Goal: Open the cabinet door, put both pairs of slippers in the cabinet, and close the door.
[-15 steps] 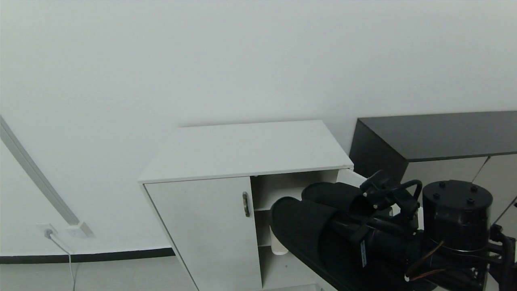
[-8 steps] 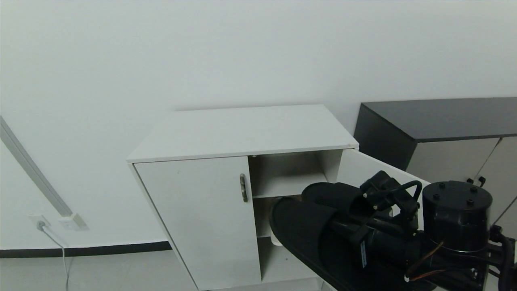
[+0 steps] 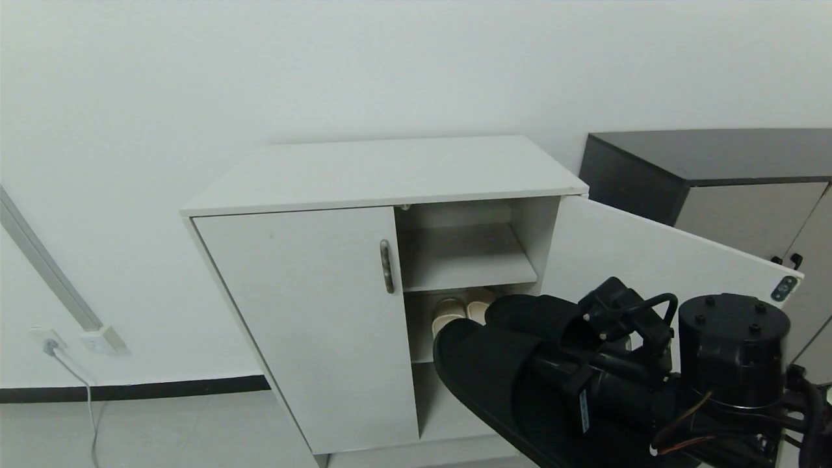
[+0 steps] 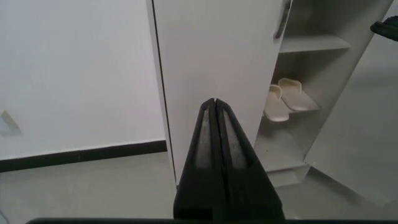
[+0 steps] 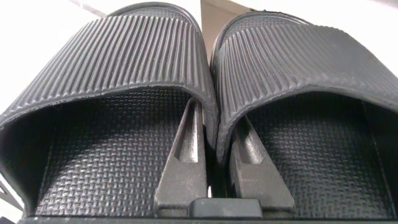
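White wall [image 3: 260, 78]; cabinet [image 3: 383, 172], door [image 3: 650, 253] open, beige slippers [image 3: 457, 311] shelved. Right jaws pinch black slippers [image 3: 500, 370]; left jaws pressed together. Next, likely: shelve black pair.

Black ribbed slippers [image 5: 155, 56] — white cabinet [image 3: 390, 170]

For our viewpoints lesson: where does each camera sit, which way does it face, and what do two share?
Head view: on the head, facing down at the white wooden cabinet, right door open; right arm holds black ribbed rubber slippers.
Left wrist view: behind the shut left end effector, facing the cabinet's shelved pale beige slippers.
Right wrist view: behind the right end effector clamping the black slippers.
Shared: head and left wrist both show beige slippers.
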`<state>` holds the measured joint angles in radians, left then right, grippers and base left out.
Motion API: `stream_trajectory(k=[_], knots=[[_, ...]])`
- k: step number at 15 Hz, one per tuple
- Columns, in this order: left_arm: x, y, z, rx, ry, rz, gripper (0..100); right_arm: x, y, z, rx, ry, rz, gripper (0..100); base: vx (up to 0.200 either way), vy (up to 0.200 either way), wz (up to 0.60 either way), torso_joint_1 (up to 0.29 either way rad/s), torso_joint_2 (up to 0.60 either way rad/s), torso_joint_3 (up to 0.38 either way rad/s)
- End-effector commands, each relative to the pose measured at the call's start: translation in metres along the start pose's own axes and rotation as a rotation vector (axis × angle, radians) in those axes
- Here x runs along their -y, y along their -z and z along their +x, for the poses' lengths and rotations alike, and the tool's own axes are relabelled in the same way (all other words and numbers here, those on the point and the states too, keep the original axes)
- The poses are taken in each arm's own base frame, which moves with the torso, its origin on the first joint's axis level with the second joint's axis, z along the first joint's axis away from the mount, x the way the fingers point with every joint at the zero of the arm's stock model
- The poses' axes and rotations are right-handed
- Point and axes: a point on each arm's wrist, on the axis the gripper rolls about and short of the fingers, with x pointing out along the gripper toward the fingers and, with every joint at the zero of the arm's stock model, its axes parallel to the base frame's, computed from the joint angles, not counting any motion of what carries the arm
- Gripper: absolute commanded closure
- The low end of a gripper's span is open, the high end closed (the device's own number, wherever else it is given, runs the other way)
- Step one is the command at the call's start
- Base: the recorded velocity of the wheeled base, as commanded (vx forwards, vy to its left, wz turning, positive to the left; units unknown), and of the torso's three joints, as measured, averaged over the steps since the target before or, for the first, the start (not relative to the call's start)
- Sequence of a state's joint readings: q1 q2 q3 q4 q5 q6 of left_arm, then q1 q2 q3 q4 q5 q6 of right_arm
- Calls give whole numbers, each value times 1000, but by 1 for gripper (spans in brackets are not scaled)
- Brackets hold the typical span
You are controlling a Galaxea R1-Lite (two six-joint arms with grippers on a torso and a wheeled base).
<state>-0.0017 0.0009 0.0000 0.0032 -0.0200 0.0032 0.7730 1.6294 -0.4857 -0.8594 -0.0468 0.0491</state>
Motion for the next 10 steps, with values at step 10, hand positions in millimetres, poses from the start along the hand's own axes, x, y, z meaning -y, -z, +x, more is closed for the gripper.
stream_trajectory(k=[10], knots=[[0, 0, 0, -1, 0, 0, 100, 0, 7, 4, -9, 1, -14, 100, 0, 0, 0, -101, 456, 355]])
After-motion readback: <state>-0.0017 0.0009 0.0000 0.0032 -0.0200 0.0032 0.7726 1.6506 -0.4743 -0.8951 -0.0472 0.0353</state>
